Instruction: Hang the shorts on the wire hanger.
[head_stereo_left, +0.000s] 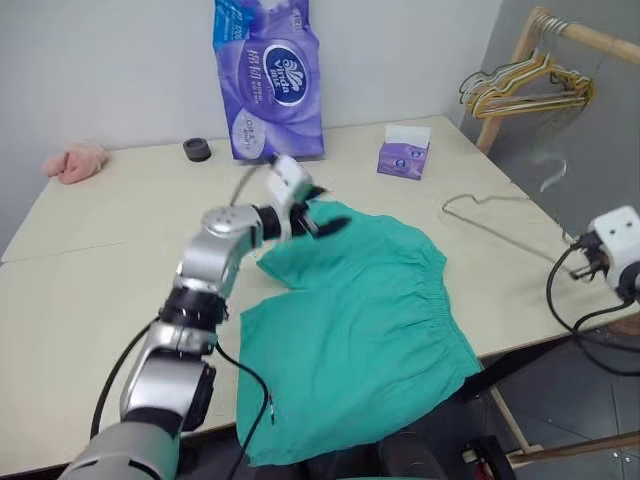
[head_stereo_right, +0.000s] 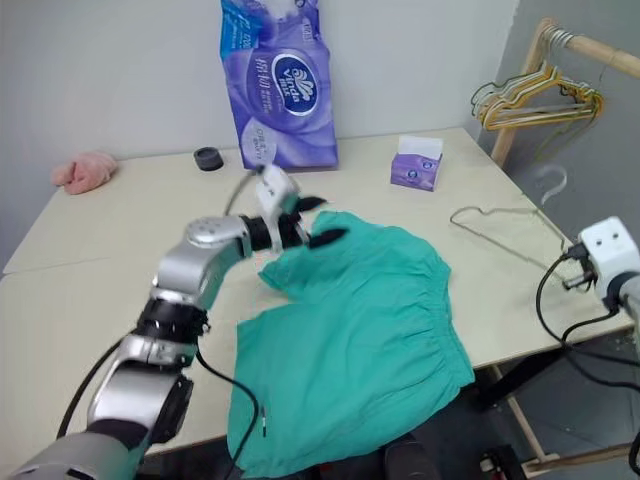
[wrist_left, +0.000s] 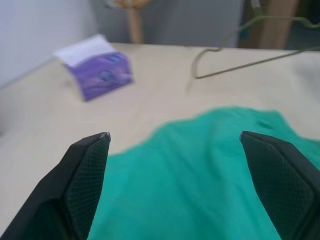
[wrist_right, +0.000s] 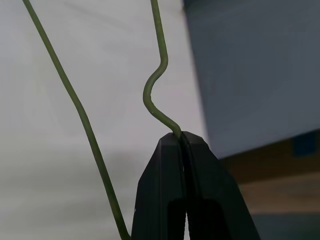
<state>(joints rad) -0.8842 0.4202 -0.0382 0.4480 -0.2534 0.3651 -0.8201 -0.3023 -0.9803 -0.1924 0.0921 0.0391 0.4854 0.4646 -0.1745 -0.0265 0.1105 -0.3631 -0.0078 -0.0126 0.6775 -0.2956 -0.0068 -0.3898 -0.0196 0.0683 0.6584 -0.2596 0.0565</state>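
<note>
While the wire sits pinched, notes on this moment:

Right hand (wrist_right: 181, 137): fingers pressed together on the wire hanger (wrist_right: 156, 82), gripping a bend of the thin wire at the very tips. In the head views the arm shows at the right edge of the frame, off the bench corner.

Wire hanger: thin olive-grey wire; in the left eye view it lies at centre right (head_stereo_left: 490, 222), reaching from the bench surface toward the right edge.

Left hand (head_stereo_left: 318, 222): fingers spread wide, nothing between them; at frame centre, above the upper-left edge of the shorts (head_stereo_left: 360, 320).

Shorts: teal, spread flat on the bench (head_stereo_left: 90, 260), centre to lower centre; waistband gathers toward the right, lower hem hanging over the near edge.

Other items: purple tissue pack (head_stereo_left: 268, 75) at upper centre; small tissue box (head_stereo_left: 404, 155) right of it; pink cloth lump (head_stereo_left: 74, 160) at upper left; bunch of thicker hangers (head_stereo_left: 528, 88) on a rail, upper right.

Step in hand (judgement): hanger secured, cloth not yet gripped.

Doing it well: the tip grip is slight, so the wire may swivel; move it slowly. Have the left hand close on a single layer at the cloth edge, lift enough to open a gap, then bring wire and cloth together.

Risk: pinching both layers, or dragging the shorts off the near edge.
</note>
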